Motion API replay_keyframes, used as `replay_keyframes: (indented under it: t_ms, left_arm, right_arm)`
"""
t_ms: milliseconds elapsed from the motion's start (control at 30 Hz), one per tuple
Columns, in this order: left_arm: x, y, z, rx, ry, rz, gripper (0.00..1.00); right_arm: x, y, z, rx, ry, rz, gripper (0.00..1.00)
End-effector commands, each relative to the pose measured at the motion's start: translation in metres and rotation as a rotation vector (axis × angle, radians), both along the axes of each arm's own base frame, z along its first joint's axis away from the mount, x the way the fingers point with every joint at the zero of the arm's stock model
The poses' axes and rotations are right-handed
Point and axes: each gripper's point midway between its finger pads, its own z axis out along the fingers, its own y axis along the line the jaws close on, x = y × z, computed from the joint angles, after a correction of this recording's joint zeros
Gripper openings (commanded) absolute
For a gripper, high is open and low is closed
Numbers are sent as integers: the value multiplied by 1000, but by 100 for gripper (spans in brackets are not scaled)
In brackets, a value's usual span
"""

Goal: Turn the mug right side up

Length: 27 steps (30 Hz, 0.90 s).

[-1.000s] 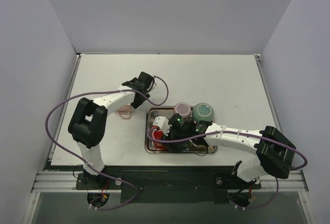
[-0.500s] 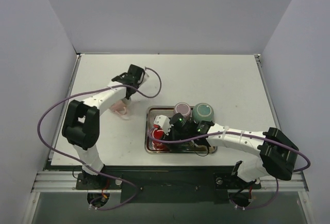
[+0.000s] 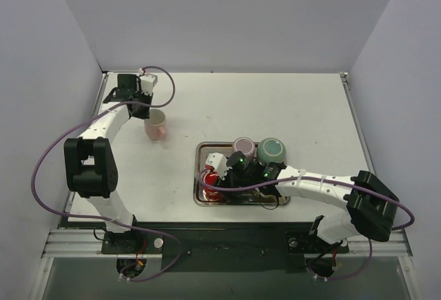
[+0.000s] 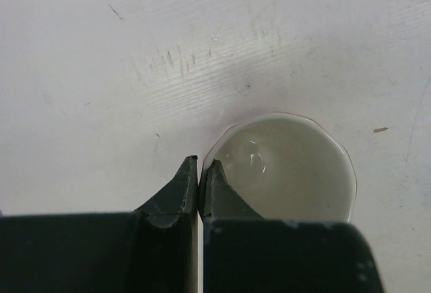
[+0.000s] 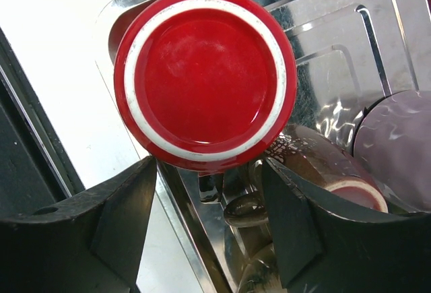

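**Left:** the left gripper (image 4: 200, 172), jaws together, holds the rim of the pink mug (image 4: 286, 165). The mug stands mouth-up at 10 o'clock on the table (image 3: 275, 100), and a sideways swing could topple it.

**Right:** in the tray (image 3: 198, 176), the right gripper (image 5: 210, 165), jaws apart, hovers over an upside-down red mug (image 5: 205, 77). The glazed wall may slip, or the brown cup (image 5: 316, 158) beside it may be knocked.
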Motion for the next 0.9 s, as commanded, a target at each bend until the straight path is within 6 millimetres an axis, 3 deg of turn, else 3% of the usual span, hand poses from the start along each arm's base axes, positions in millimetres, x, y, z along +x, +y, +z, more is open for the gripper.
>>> replay_keyframes:
  t_ms: [0, 67, 133, 167, 267, 333, 533, 667, 733, 867]
  left_arm:
    - [18, -4, -5, -155, -75, -19, 0]
    - [19, 1, -7, -169, -95, -23, 0]
    - [17, 3, -8, -178, -107, -36, 8]
    - [17, 4, -6, -180, -119, -42, 25]
    - [14, 12, 0, -209, -143, -34, 59]
    - [14, 15, 12, -223, -165, -33, 68]
    - [6, 15, 67, -228, -249, -49, 76]
    - [-6, 14, 98, -234, -275, -42, 77]
    - [-15, 11, 111, -243, -269, -42, 77]
    - [-36, 0, 123, -296, -245, -56, 77]
  right_arm:
    - [5, 3, 5, 27, -17, -20, 58]
    - [4, 2, 4, 27, -16, -20, 59]
    - [5, 0, 3, 23, -17, -27, 59]
    - [5, 0, 3, 23, -17, -29, 59]
    - [4, -2, 0, 13, -10, -31, 59]
    - [5, -3, -1, 10, -8, -34, 57]
    - [-4, -2, -10, -34, 26, -14, 40]
    - [-18, -9, -14, -45, 44, 9, 37]
    - [-17, -13, -18, -55, 45, -6, 37]
    - [-2, 3, -24, -22, 19, -45, 37]
